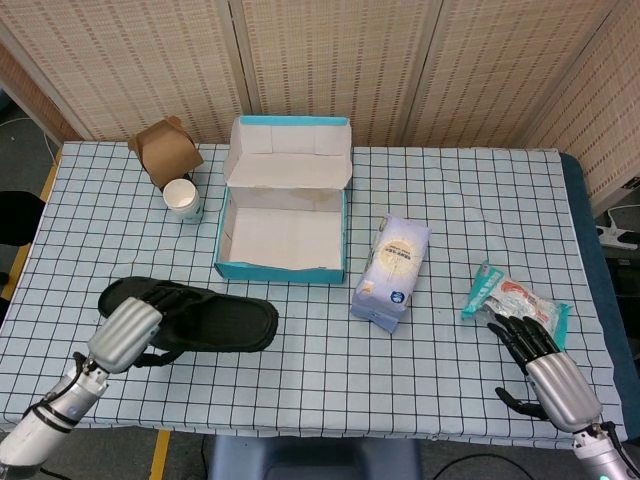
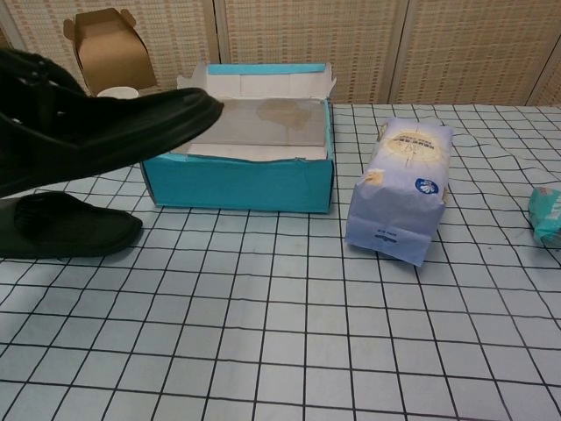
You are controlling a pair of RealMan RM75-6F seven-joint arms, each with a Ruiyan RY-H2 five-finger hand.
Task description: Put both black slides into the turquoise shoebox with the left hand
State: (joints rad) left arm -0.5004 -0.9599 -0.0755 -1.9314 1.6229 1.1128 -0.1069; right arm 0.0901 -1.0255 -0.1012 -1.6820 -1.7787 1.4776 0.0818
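Note:
My left hand (image 1: pixel 124 336) grips one black slide (image 1: pixel 222 322) by its toe end and holds it in the air, heel pointing right. In the chest view this slide (image 2: pixel 96 132) hangs high at the left, its heel in front of the left part of the turquoise shoebox (image 2: pixel 237 181). The other black slide (image 2: pixel 66 225) lies flat on the table below it; in the head view only its left end (image 1: pixel 112 298) shows. The shoebox (image 1: pixel 282 268) stands open with its lid up, and nothing lies inside. My right hand (image 1: pixel 548 372) rests open at the front right.
A brown carton (image 1: pixel 165 150) and a paper cup (image 1: pixel 183 197) stand left of the box. A white and blue bag (image 1: pixel 392 272) stands to its right. A snack packet (image 1: pixel 515 300) lies just beyond my right hand's fingertips.

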